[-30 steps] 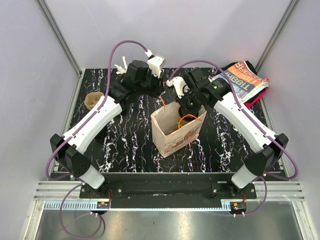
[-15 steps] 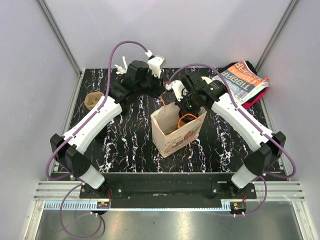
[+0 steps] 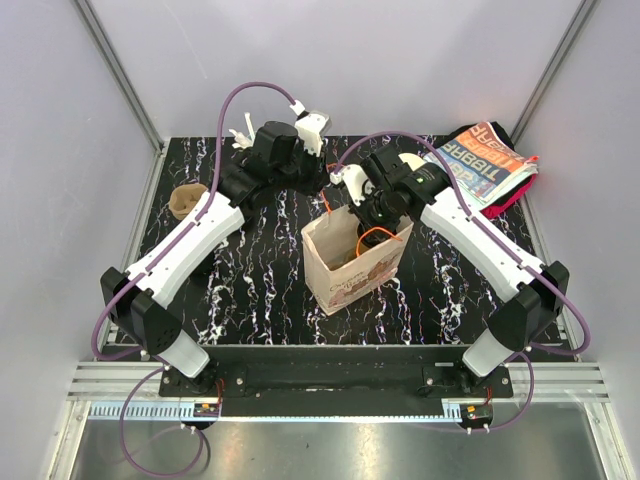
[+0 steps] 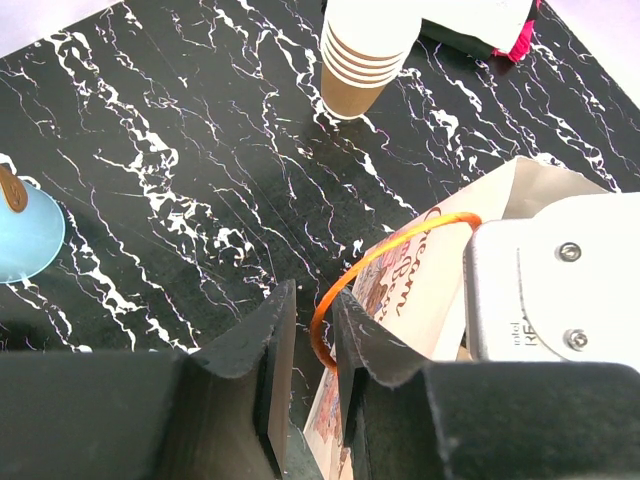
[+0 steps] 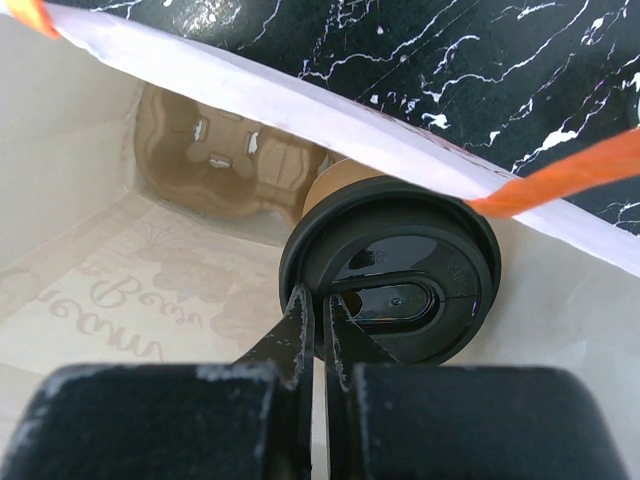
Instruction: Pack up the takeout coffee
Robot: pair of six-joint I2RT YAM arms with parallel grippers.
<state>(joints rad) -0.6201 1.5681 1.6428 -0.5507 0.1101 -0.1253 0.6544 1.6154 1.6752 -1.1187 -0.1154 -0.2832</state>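
Note:
The takeout coffee (image 5: 338, 180) is a brown paper cup with a black lid (image 5: 440, 250), standing inside the open paper bag (image 3: 350, 270). My right gripper (image 5: 318, 300) reaches down into the bag and is shut on the lid's near rim; from above it sits at the bag's mouth (image 3: 372, 214). My left gripper (image 4: 312, 305) hovers at the bag's back left corner (image 3: 325, 192). Its jaws stand a little apart, and the bag's orange handle (image 4: 400, 245) loops up between them.
A cardboard cup carrier (image 5: 230, 160) lies in the bag's bottom. A stack of nested cups (image 4: 365, 60) stands behind the bag, a light-blue cup (image 4: 25, 235) at the back left, a lone brown cup (image 3: 187, 200) far left, and a printed packet (image 3: 485, 165) back right.
My right arm has moved slightly down into the bag's mouth, uncovering the white top of the cup stack behind it. The left arm and the bag have stayed still.

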